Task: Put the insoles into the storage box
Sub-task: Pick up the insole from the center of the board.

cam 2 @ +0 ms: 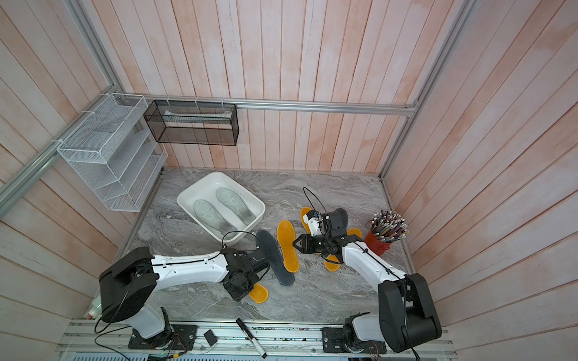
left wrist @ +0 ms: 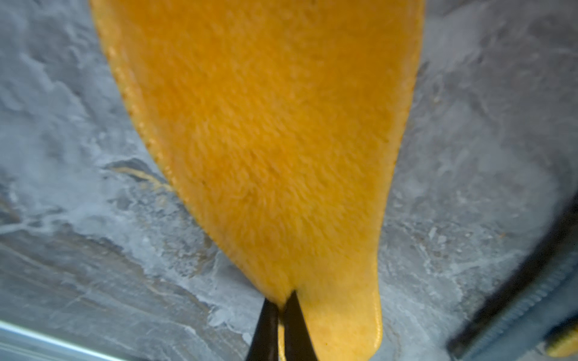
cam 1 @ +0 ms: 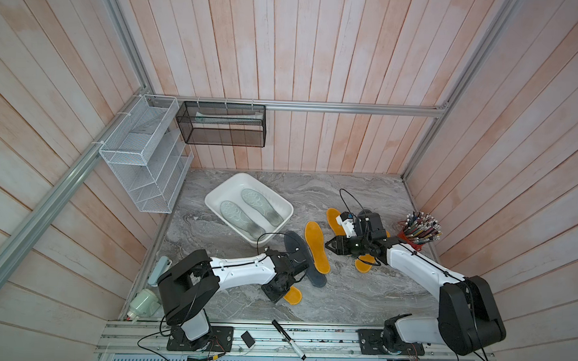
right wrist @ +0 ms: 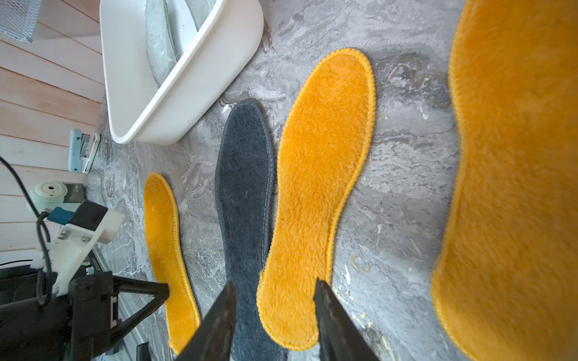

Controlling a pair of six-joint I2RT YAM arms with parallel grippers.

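The white storage box (cam 1: 213, 201) holds two pale patterned insoles (cam 1: 242, 216), lying side by side. In the left wrist view my left gripper (left wrist: 283, 301) is shut on the edge of an orange insole (left wrist: 266, 140) near the table's front; both top views show that insole (cam 1: 293, 295) poking out from under the wrist. A dark grey insole (cam 1: 302, 259) and another orange insole (cam 1: 317, 246) lie side by side mid-table. My right gripper (right wrist: 275, 286) hovers open over the end of that orange insole (right wrist: 319, 175). More orange insoles (cam 1: 366, 263) lie partly hidden under the right arm.
A red cup of pencils (cam 1: 419, 230) stands at the right edge, close to the right arm. A white wire rack (cam 1: 141, 158) and a black mesh basket (cam 1: 223, 125) hang on the walls. A marker (cam 1: 287, 338) lies on the front rail, and pale devices (cam 1: 159, 269) at the left edge.
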